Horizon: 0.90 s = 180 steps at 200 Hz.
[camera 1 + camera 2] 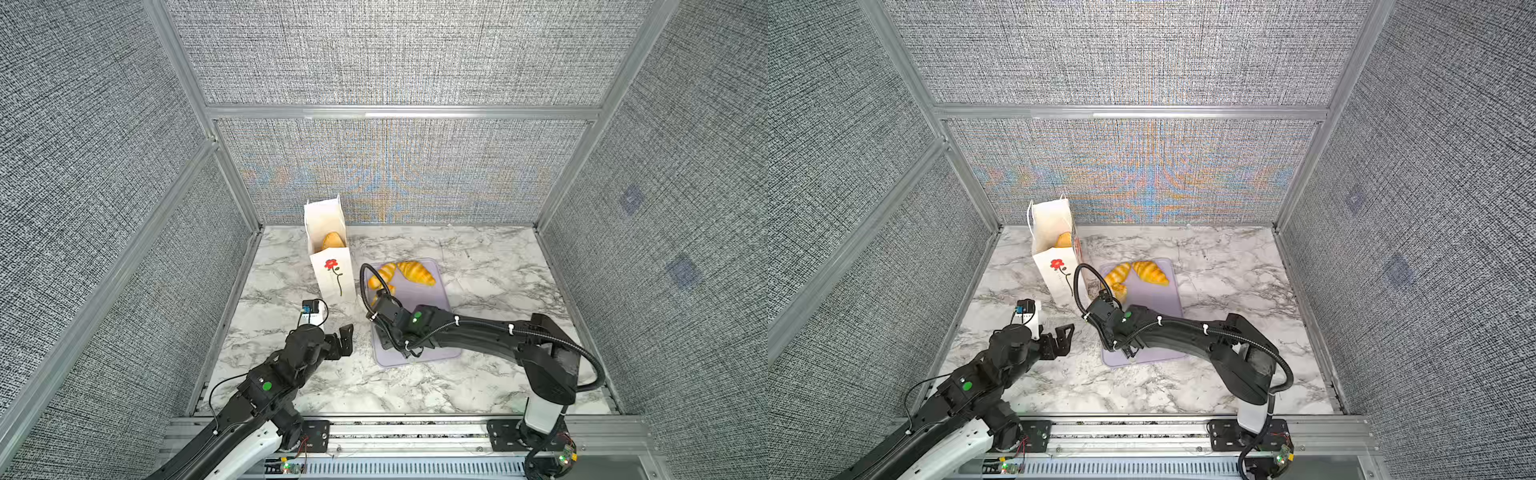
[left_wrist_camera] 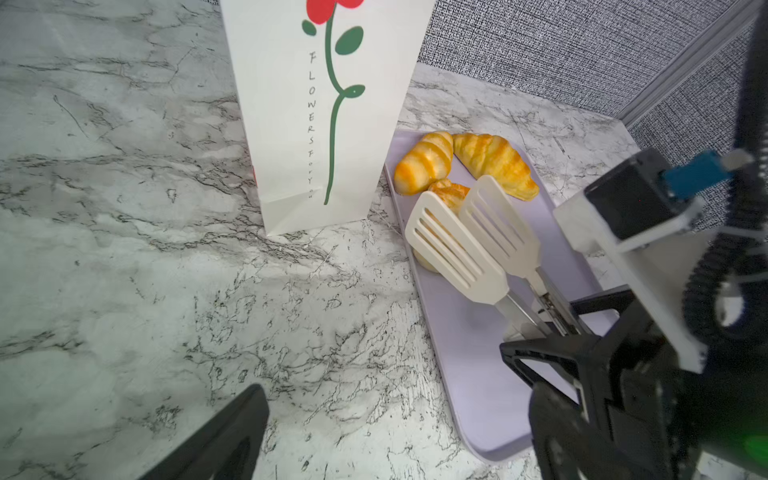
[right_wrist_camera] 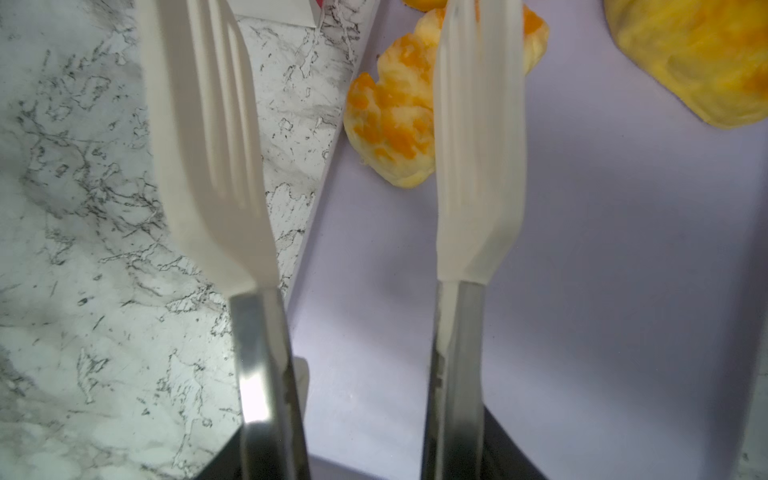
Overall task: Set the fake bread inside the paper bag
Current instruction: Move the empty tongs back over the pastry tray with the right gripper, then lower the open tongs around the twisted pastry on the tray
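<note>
1. Plainly, the right gripper (image 2: 544, 328) is clamped on the metal handles of a pair of tongs (image 2: 457, 257); the two white slotted blades stand apart with nothing pinched between them
2. Directly ahead, a small golden pastry (image 3: 395, 124) lies on the lavender tray (image 2: 478, 374), partly under the right-hand blade and sticking out on both sides of it as the right wrist view shows it. The other blade only appears against the marble past the tray's edge in that view. Whether either blade touches the pastry cannot be told
3. Its long axis appears to slant across the gap, closer to in line with the blades than square to them, so the coming squeeze would likely catch it on its long sides
4. Beyond it on the same tray rest a striped croissant (image 2: 424, 166) and a larger croissant (image 2: 494, 162), tip to tip and clear of the blades
5. Just beside the tray's left edge, the paper bag (image 1: 332, 282) stands upright with its mouth open, and one golden piece (image 1: 332, 240) shows inside. The lift, by this reading, goes up and leftward from the tray
6. Farther out, the left gripper (image 1: 343, 338) hovers over bare marble in front of the bag, jaws wide and empty, well apart from the bread. The right arm is clearly the nearer one
</note>
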Each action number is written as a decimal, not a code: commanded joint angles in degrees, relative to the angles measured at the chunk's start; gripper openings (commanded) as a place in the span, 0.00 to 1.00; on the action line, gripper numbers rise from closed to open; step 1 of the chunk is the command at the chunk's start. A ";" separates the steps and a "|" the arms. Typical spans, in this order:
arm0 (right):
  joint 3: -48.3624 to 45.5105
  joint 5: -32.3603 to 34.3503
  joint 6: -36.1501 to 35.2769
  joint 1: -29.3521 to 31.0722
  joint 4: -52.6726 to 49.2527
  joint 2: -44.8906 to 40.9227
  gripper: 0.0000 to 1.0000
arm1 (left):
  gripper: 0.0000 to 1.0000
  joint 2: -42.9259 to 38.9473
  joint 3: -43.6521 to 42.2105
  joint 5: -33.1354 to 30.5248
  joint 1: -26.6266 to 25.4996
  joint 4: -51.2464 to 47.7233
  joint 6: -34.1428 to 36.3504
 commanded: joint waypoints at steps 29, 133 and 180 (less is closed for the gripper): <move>2.07 7.27 1.32 -0.07 -7.30 3.55 0.50 | 0.99 0.00 0.05 -0.11 -0.02 1.13 0.60; -4.33 9.33 0.75 -1.29 -11.95 -2.09 0.47 | 0.99 0.98 0.58 0.15 0.03 2.11 0.87; -7.30 8.43 2.90 -1.44 -11.31 -5.23 0.54 | 0.99 2.12 0.51 0.57 -0.04 3.18 1.13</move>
